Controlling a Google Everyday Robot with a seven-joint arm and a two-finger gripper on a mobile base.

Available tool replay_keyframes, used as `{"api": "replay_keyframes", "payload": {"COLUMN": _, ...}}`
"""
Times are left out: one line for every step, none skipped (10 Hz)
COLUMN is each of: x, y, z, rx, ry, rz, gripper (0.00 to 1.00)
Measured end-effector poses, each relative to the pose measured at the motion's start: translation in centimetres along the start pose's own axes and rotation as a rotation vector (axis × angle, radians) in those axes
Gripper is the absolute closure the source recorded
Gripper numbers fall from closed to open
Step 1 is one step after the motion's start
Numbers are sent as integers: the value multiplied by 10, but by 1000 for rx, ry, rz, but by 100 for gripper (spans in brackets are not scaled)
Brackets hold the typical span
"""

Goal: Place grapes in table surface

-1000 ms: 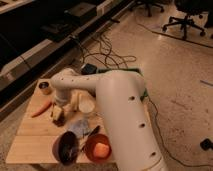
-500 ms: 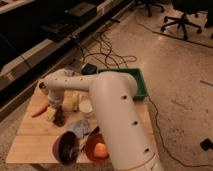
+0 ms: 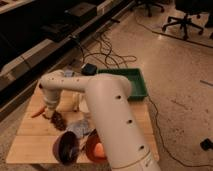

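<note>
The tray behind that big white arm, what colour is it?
Green; the tray shows in the camera view, at the table's far edge. The gripper is low by the grapes.

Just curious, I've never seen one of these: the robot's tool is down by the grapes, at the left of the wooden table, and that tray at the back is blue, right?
Not quite: the tray is green, as the camera view shows. The rest holds: the tool is down by the grapes, at the left of the wooden table.

dark reddish-purple grapes [image 3: 58,120], tan table surface [image 3: 30,140], green tray [image 3: 131,84]
</note>
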Motion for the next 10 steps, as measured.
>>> {"api": "replay_keyframes", "payload": {"x": 7, "y": 6, "z": -1, "rx": -20, "ry": 1, "rz": -8, "gripper": 96}}
{"api": "replay_keyframes", "payload": {"x": 16, "y": 12, "z": -5, "rx": -30, "ry": -1, "rz": -9, "gripper": 99}}
{"api": "replay_keyframes", "payload": {"x": 29, "y": 16, "z": -20, "rx": -25, "ry": -29, "rz": -2, "gripper": 100}}
{"api": "replay_keyframes", "payload": {"x": 41, "y": 18, "z": -49, "rx": -10, "ry": -80, "rz": 12, "gripper": 100}}
{"api": "replay_keyframes", "payload": {"x": 50, "y": 16, "z": -73, "rx": 7, "ry": -118, "rz": 25, "gripper": 100}}
{"api": "replay_keyframes", "payload": {"x": 60, "y": 13, "z": -91, "rx": 26, "ry": -144, "rz": 36, "gripper": 100}}
{"api": "replay_keyframes", "payload": {"x": 65, "y": 6, "z": -103, "rx": 42, "ry": -158, "rz": 46, "gripper": 100}}
{"api": "replay_keyframes", "payload": {"x": 66, "y": -1, "z": -112, "rx": 55, "ry": -167, "rz": 52, "gripper": 100}}
{"api": "replay_keyframes", "payload": {"x": 65, "y": -6, "z": -127, "rx": 70, "ry": -172, "rz": 56, "gripper": 100}}
{"api": "replay_keyframes", "payload": {"x": 62, "y": -6, "z": -144, "rx": 83, "ry": -175, "rz": 55, "gripper": 100}}
